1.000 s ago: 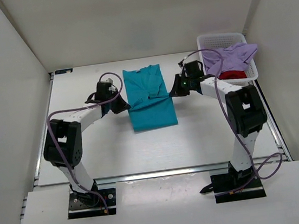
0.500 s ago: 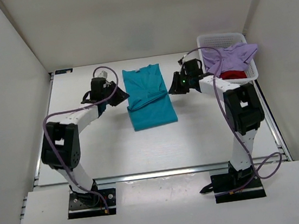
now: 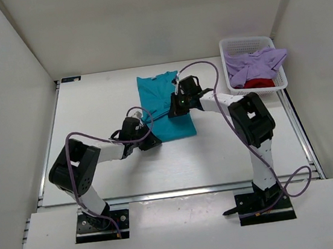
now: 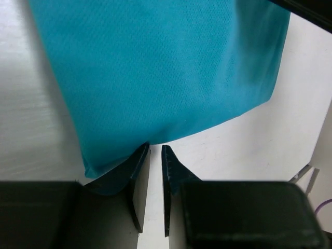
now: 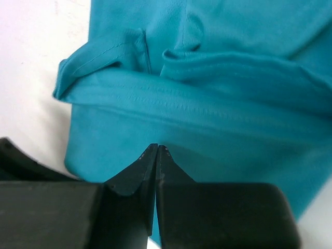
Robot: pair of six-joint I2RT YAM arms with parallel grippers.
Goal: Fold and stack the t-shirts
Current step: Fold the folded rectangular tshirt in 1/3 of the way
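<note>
The teal t-shirt [image 3: 163, 103] lies folded into a long strip on the table, with a creased sleeve fold across its middle. My left gripper [image 3: 152, 142] is at its near left corner. In the left wrist view its jaws [image 4: 155, 146] stand a narrow gap apart on the table, and the teal shirt's [image 4: 155, 67] corner overlaps the left finger. My right gripper [image 3: 175, 109] is shut over the shirt's middle right; in the right wrist view its tips [image 5: 157, 147] meet above the teal cloth [image 5: 207, 93]. The lavender t-shirt [image 3: 256, 63] and red t-shirt [image 3: 260, 82] lie in the basket.
The white lattice basket [image 3: 241, 41] stands at the back right of the table. White walls enclose the table on the left, back and right. Purple cables loop from both arms above the table.
My left gripper moved from the shirt's far left side down to its near left corner. My right gripper moved left, from the shirt's right edge onto its middle right.
</note>
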